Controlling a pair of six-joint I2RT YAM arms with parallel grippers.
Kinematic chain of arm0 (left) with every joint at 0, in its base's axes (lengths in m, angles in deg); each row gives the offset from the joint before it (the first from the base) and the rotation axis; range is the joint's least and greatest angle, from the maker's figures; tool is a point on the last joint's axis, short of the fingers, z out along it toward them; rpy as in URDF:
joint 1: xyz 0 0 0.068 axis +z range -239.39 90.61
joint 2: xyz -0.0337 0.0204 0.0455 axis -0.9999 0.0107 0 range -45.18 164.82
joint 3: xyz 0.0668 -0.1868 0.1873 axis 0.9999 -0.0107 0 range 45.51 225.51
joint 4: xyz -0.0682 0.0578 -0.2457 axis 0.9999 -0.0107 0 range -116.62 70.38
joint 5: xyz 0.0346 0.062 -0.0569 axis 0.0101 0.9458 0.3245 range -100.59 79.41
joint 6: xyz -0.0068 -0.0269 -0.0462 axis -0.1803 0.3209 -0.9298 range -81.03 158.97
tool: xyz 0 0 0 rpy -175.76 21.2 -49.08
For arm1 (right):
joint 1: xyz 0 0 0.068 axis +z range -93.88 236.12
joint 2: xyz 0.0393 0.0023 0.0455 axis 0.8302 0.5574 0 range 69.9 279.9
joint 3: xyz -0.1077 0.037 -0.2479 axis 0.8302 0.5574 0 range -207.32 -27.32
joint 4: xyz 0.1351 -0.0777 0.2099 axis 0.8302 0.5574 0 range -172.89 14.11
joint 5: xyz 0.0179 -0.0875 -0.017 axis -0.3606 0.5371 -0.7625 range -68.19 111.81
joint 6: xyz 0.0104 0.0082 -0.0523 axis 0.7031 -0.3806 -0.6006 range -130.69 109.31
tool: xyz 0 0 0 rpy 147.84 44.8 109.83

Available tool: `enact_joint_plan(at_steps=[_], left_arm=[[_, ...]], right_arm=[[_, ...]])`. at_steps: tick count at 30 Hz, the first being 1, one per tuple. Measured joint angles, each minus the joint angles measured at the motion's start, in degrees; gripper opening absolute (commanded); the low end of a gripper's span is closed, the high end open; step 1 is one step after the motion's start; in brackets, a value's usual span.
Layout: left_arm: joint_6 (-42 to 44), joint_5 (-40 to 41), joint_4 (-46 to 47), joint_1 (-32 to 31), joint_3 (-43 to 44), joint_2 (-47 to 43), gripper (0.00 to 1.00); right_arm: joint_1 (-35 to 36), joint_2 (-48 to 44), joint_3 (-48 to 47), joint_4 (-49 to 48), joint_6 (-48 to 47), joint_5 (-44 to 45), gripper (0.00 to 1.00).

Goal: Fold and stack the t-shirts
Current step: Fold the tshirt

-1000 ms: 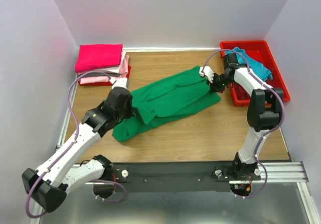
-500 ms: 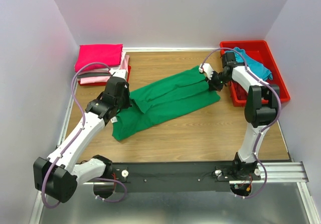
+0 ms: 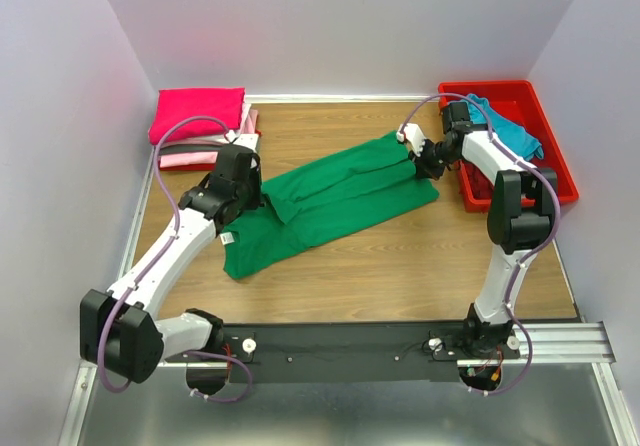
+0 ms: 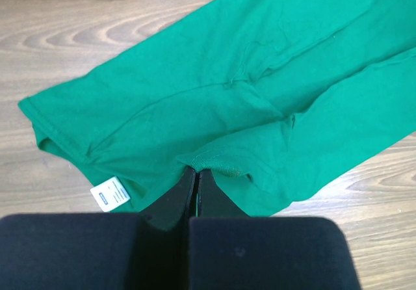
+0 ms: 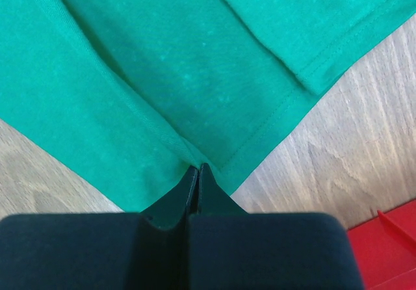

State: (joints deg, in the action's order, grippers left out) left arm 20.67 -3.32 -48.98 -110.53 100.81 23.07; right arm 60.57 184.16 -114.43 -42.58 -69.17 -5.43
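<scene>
The bright green t-shirt lies stretched across the middle of the wooden table, folded lengthwise. My left gripper is shut on the shirt's left end, pinching a hem. My right gripper is shut on the shirt's right end, pinching an edge of the cloth. A white label shows near the left gripper. A hot pink t-shirt tops a stack with a light pink one at the back left. A teal t-shirt lies in the red bin.
The red bin stands at the back right, close beside my right arm. The stack of folded shirts sits at the back left corner near the wall. Bare wood runs along the near side of the table.
My left gripper has pulled the shirt's left end back and to the left, so the shirt lies flatter and longer. The right gripper has shifted slightly back.
</scene>
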Motion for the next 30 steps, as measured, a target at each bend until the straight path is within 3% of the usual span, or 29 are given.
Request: enact_joint_plan(at_steps=[23, 24, 26, 27, 29, 30], left_arm=[[3.93, -0.28, 3.41, 0.76, 6.12, 11.87, 0.0], [3.96, -0.28, 3.61, 0.81, 6.23, 12.11, 0.0], [3.98, -0.28, 3.61, 0.94, 6.4, 12.7, 0.0], [3.96, -0.28, 3.61, 1.01, 6.56, 13.18, 0.27], [3.58, -0.22, 3.54, 1.18, 7.04, 14.21, 0.49], [4.15, -0.02, 3.48, 1.36, 7.45, 15.08, 0.7]], right_arm=[[0.0, 0.5, 0.0, -0.24, 2.03, 2.54, 0.08], [0.0, 0.5, 0.0, -0.24, 2.14, 2.54, 0.1], [0.0, 0.52, 0.0, -0.28, 2.51, 2.58, 0.3], [0.0, 0.52, 0.0, -0.42, 3.26, 2.64, 0.4], [0.0, 0.52, -0.04, -0.66, 4.02, 2.86, 0.49], [0.0, 0.52, -0.07, -0.9, 4.7, 2.89, 0.57]])
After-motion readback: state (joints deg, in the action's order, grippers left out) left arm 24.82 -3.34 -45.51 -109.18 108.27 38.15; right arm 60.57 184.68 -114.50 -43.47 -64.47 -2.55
